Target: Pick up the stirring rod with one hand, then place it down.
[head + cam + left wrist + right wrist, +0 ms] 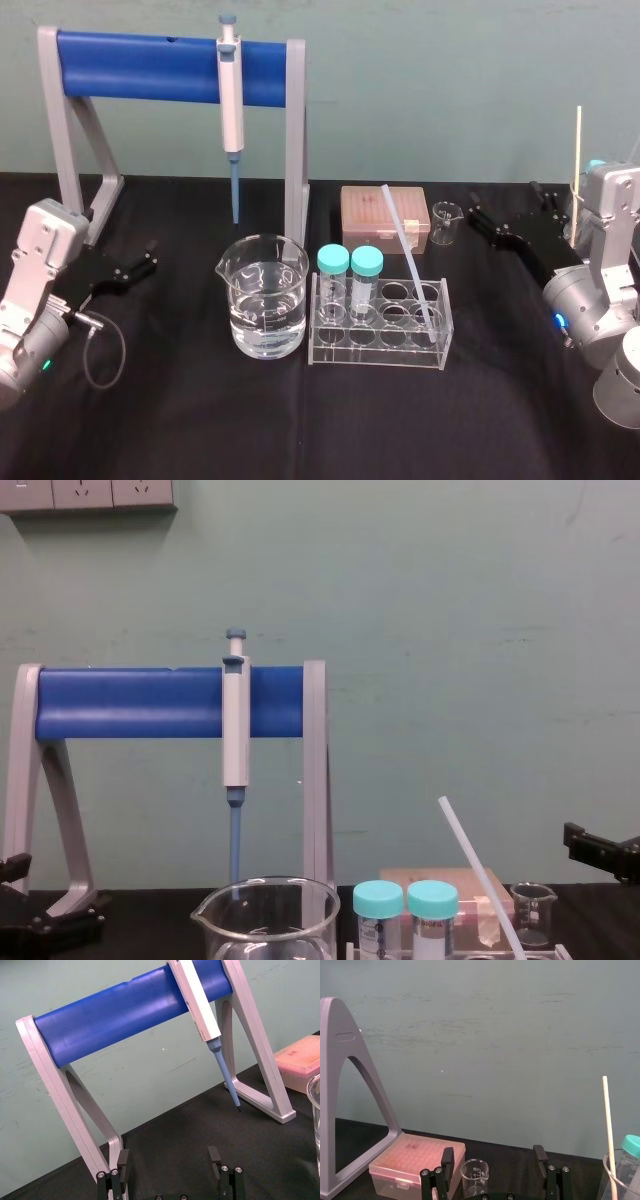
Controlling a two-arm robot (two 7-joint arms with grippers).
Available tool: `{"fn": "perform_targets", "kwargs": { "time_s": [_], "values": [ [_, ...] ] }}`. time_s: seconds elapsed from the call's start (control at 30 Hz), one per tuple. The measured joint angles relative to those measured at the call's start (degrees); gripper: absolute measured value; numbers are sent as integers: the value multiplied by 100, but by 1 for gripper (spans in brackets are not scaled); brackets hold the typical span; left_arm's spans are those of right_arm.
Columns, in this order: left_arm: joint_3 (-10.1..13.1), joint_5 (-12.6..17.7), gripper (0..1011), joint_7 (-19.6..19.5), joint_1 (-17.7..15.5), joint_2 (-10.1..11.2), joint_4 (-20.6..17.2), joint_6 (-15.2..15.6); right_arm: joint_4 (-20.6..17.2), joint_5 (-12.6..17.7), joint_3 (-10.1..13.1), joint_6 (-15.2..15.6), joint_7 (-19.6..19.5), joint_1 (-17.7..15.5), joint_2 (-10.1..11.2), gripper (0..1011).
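Stirring rod (405,250) aslant in clear rack (380,360), foot seemingly in a well; left gripper (169,1160), right gripper (493,1156) — jaws apart, empty

The left hand (169,1157), spread wide, faces the pipette (198,1002) on its stand (110,1022).

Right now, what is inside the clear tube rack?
Two teal-capped tubes at left, the stirring rod leaning at right. The rack wall obscures its tip.

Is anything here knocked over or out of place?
Only the stirring rod: it leans askew in the tube rack, top end toward the tip box. Nothing spilled. Left gripper and right gripper wait aside.
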Motion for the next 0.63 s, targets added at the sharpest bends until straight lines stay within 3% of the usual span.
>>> {"fn": "perform_targets", "kwargs": {
  "time_s": [0.63],
  "values": [
    [0,0,1000,0,0,0,0,0,-2,5,0,-2,1,0,0,1003]
  ]
}}
